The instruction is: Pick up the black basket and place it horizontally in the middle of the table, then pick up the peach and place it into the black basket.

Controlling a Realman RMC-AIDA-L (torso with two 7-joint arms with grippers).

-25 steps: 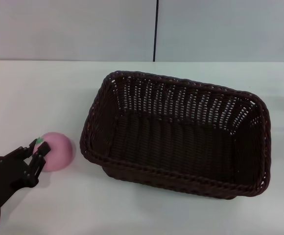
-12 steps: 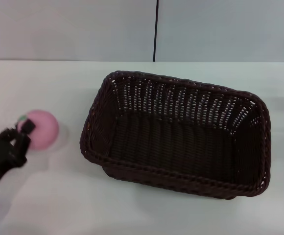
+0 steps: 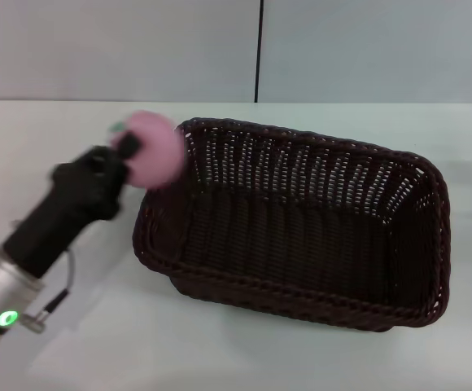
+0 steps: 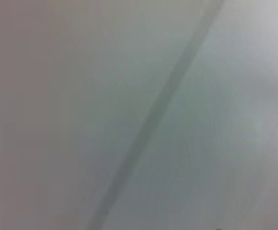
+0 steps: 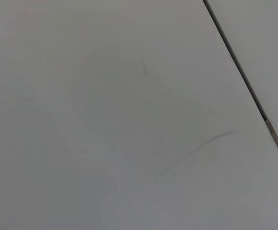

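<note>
The black basket [image 3: 301,224] lies lengthwise across the middle of the white table [image 3: 49,147] in the head view, open side up and empty. My left gripper [image 3: 130,155] is shut on the pink peach [image 3: 155,149] and holds it in the air just above the basket's far left corner rim. The left arm reaches up from the lower left. The right gripper is out of view. Both wrist views show only a plain grey wall with a dark seam.
A grey wall with a vertical dark seam [image 3: 259,49] stands behind the table. Bare tabletop lies to the left of the basket and in front of it.
My left gripper has lifted the peach off the table at the left and carried it up and to the right, to the basket's far left corner. The basket has not moved.
</note>
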